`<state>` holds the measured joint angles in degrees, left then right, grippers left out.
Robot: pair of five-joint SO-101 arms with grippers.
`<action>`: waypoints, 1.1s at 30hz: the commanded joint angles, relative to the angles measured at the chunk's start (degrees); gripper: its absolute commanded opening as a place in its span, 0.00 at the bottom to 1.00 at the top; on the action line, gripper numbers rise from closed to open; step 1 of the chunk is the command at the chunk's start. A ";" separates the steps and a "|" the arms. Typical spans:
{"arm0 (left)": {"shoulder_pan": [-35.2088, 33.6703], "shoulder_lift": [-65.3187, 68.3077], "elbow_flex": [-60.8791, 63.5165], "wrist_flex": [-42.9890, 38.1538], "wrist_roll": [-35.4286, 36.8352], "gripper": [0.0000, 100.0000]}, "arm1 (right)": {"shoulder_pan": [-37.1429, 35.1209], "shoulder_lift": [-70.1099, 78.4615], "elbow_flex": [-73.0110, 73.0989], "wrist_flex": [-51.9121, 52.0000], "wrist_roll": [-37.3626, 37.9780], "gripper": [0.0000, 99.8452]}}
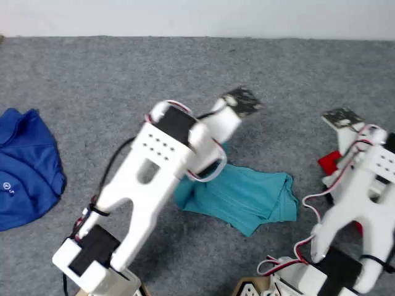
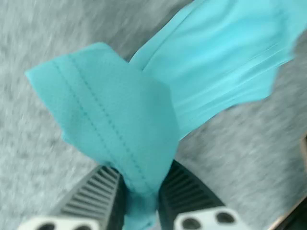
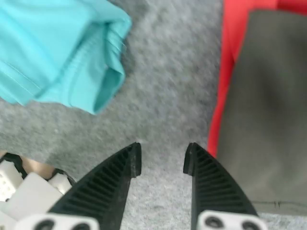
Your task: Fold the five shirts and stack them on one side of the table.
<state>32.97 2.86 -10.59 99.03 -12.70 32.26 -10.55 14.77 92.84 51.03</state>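
Left gripper (image 2: 143, 179): my ribbed jaws are pinched tight on a stitched hem corner of the crumpled teal fabric shirt (image 2: 120, 120). The cloth stands out from between my fingers, and the rest spreads over the grey felt-covered desk (image 1: 92, 74). The shirt lies mid-desk, toward the near edge, between my two arms.

Right gripper (image 3: 162, 152): jaws parted a little, nothing in them, bare felt under the gap. The teal sleeve lies near on one side. A red fabric shirt (image 3: 225, 72) lies just beside on the other, with a dark grey cloth (image 3: 268, 105) on top of it.

A royal-blue fabric shirt (image 1: 24, 166) is bunched at the desk's left edge.
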 commanded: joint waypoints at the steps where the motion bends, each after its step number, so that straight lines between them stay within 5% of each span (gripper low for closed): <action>1: 7.56 2.20 -6.46 1.76 5.10 0.01 | 4.09 -0.22 -2.64 -0.31 3.52 0.17; 9: 12.84 14.15 -25.80 1.67 9.58 0.01 | 11.38 -0.13 -2.64 -0.13 9.58 0.17; 14: 14.59 21.36 -34.07 1.58 12.22 0.14 | 13.41 -0.13 -2.64 -0.13 11.52 0.17; 28: 15.65 22.77 -34.15 1.67 13.01 0.18 | 13.85 -0.48 -3.08 1.36 11.52 0.17; 33: 11.96 21.10 -33.71 1.67 13.01 0.18 | 8.57 -0.84 -3.16 7.60 9.58 0.17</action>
<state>48.18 26.95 -42.86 99.03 -0.40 44.40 -10.55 14.77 96.09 61.76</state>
